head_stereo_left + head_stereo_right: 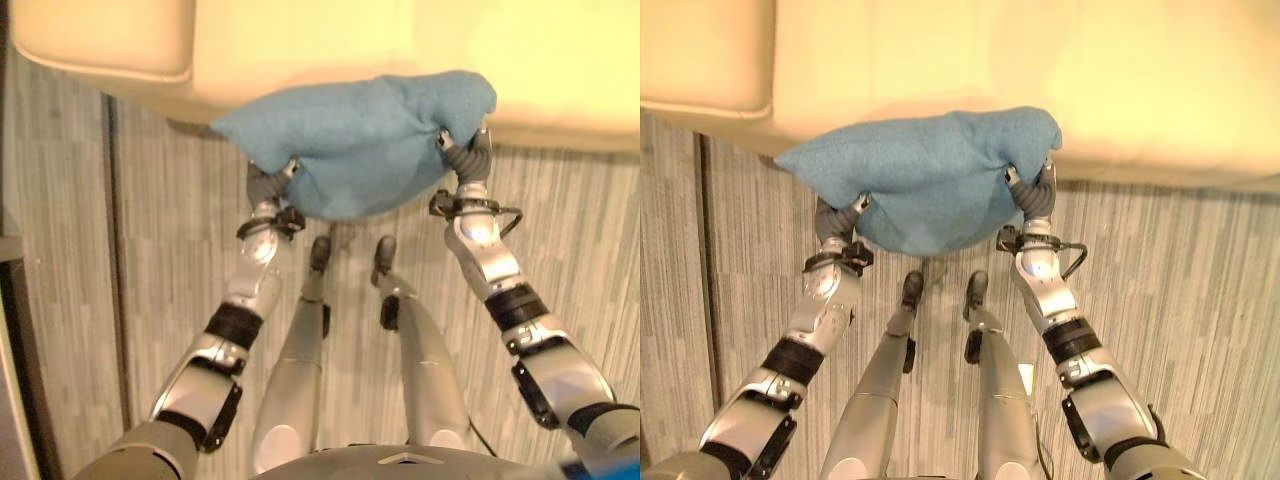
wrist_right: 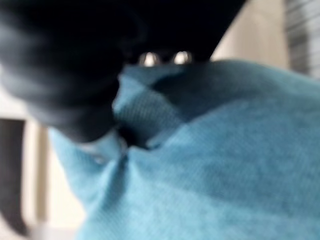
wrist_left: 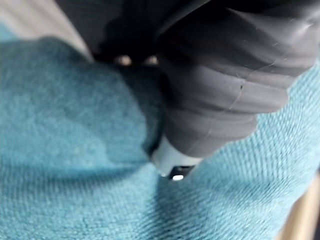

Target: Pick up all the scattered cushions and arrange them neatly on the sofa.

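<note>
A blue cushion (image 1: 360,140) hangs in the air between my two hands, just in front of the cream sofa (image 1: 300,40) and overlapping its front edge. My left hand (image 1: 266,190) grips the cushion's lower left side. In the left wrist view its thumb (image 3: 172,162) digs into the blue cloth (image 3: 60,150). My right hand (image 1: 470,160) holds the cushion's right corner, where the cloth bunches. The right wrist view shows the fabric (image 2: 240,165) puckered against that hand (image 2: 60,65). Parts of both hands' fingers are hidden in the cushion.
The sofa's seat spans the top of the view, with a separate cream section (image 1: 100,35) at the far left. Grey wood-grain floor (image 1: 590,260) lies below it. A dark piece of furniture (image 1: 15,350) stands at the left edge.
</note>
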You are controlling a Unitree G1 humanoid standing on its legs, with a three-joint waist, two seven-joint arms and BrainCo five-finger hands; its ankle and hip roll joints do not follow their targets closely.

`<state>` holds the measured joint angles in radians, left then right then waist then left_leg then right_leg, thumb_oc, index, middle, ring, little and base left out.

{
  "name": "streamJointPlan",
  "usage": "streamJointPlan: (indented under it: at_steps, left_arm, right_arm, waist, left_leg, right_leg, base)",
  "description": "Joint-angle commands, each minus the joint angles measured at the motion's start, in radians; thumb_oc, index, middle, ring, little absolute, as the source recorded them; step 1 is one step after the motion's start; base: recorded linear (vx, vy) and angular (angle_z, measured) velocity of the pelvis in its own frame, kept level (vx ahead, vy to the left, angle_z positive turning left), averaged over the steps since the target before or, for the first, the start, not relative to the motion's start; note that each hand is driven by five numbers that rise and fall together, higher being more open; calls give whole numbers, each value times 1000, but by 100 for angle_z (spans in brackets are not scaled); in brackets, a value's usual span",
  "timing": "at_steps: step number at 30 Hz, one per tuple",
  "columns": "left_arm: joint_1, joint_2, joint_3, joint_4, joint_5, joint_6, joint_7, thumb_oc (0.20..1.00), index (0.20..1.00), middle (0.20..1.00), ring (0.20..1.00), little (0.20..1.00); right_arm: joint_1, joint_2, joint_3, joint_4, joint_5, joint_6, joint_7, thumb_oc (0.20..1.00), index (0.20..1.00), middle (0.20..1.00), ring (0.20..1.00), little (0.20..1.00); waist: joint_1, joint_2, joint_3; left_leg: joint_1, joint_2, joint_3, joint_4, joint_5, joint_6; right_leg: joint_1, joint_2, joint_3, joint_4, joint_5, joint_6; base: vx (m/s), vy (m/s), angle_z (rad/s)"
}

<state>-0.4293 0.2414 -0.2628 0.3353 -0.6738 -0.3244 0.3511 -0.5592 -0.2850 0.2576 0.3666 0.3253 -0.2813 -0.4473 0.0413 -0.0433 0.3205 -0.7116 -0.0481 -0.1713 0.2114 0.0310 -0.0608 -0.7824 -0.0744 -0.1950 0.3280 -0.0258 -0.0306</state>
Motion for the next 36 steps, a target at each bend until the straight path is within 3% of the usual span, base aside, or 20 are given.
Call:
streamJointPlan:
  at_steps: [1,3,6,10,11,13,16,17,21,24,27,31,33,34,36]
  left_arm:
    - [-53,-43,-31,-31,29,-61,-104,200,200,200,200,200]
    - [45,-47,-36,-44,14,-51,-137,200,200,200,200,200]
    - [116,-27,-40,-57,25,-39,-159,200,200,200,200,200]
    - [202,-25,-33,-61,26,-28,-185,200,200,200,200,200]
    - [219,-25,-29,-65,25,-24,-190,200,200,200,200,200]
    - [298,-18,-23,-75,40,-5,-215,200,200,200,200,200]
    - [326,-10,-18,-75,56,10,-224,200,200,200,200,200]
    - [330,1,-5,-76,72,16,-217,200,200,200,200,200]
    - [402,42,22,-114,104,30,-232,200,200,200,200,200]
    - [407,54,26,-126,103,33,-233,200,200,200,200,200]
    - [382,79,32,-145,110,35,-214,200,200,200,200,200]
    - [352,87,27,-152,130,29,-193,200,200,200,200,200]
    - [339,85,25,-151,139,26,-183,200,200,200,200,200]
    - [341,82,26,-160,133,25,-190,200,200,200,200,200]
    - [336,79,27,-155,132,20,-190,200,200,200,200,200]
  right_arm:
    - [10,20,1,-79,-37,-77,77,200,200,200,200,200]
    - [129,18,-10,-106,-61,-63,99,200,200,200,200,200]
    - [214,0,-33,-128,-69,-55,119,200,200,200,200,200]
    - [300,-25,-60,-145,-80,-44,147,200,200,200,200,200]
    - [315,-27,-62,-147,-82,-40,152,200,200,200,200,200]
    - [361,-37,-75,-155,-90,-31,183,200,200,200,200,200]
    - [376,-38,-84,-156,-87,-22,192,200,200,200,200,200]
    - [359,-27,-81,-145,-83,-18,183,200,200,200,200,200]
    - [374,-1,-60,-134,-99,6,215,200,200,200,200,200]
    - [368,10,-58,-126,-99,11,221,200,200,200,200,200]
    - [343,27,-48,-124,-111,15,225,200,200,200,200,200]
    - [314,37,-33,-123,-124,16,222,200,200,200,200,200]
    - [296,42,-20,-114,-121,18,222,200,200,200,200,200]
    - [284,36,-9,-113,-118,20,229,200,200,200,200,200]
    - [263,31,3,-107,-111,22,232,200,200,200,200,200]
  waist:
    - [5,30,-57]
    - [7,35,-81]
    - [5,36,-109]
    - [8,19,-136]
    - [15,14,-141]
    - [23,10,-192]
    - [28,14,-222]
    - [65,2,-222]
    - [99,-31,-267]
    - [115,-33,-270]
    - [112,-9,-245]
    - [96,28,-220]
    - [92,28,-220]
    - [87,17,-220]
    - [74,9,-211]
  left_leg:
    - [161,8,-85,-85,-48,-15]
    - [289,27,-107,-145,-33,-28]
    - [379,33,-118,-162,-27,-43]
    - [412,21,-100,-88,-20,-66]
    - [415,10,-96,-62,-26,-63]
    - [449,-30,-76,-109,-55,-23]
    - [441,-46,-27,-163,-23,-9]
    - [392,-71,5,-136,1,-12]
    - [522,-56,-10,-190,-26,32]
    - [551,-51,0,-200,-35,49]
    - [585,-44,3,-196,-48,92]
    - [613,-26,-8,-189,-58,112]
    - [649,-22,-5,-208,-73,110]
    - [664,-20,-1,-222,-83,106]
    - [690,-18,-8,-232,-100,101]
  right_leg:
    - [174,-20,-59,-24,-63,93]
    - [314,-15,-87,-73,-70,86]
    - [445,-5,-105,-127,-82,72]
    - [583,4,-112,-198,-90,56]
    - [612,0,-116,-216,-88,58]
    - [683,2,-123,-278,-74,73]
    - [718,8,-120,-309,-66,82]
    - [754,23,-76,-324,-62,90]
    - [833,19,-12,-314,-65,117]
    - [832,7,11,-273,-58,133]
    - [732,-25,51,-9,32,176]
    - [622,-10,67,166,32,170]
    - [606,-19,32,80,-6,152]
    - [590,-20,21,-59,-7,144]
    - [540,-25,25,-215,48,157]
  base:
    - [128,-82,13]
    - [211,-96,21]
    - [176,-80,38]
    - [147,-33,35]
    - [205,-1,27]
    - [232,11,11]
    - [186,100,26]
    - [196,156,11]
    - [299,184,-73]
    - [94,139,-53]
    - [53,229,-48]
    - [30,123,-17]
    - [195,34,-2]
    - [274,-74,-26]
    - [218,-80,-27]
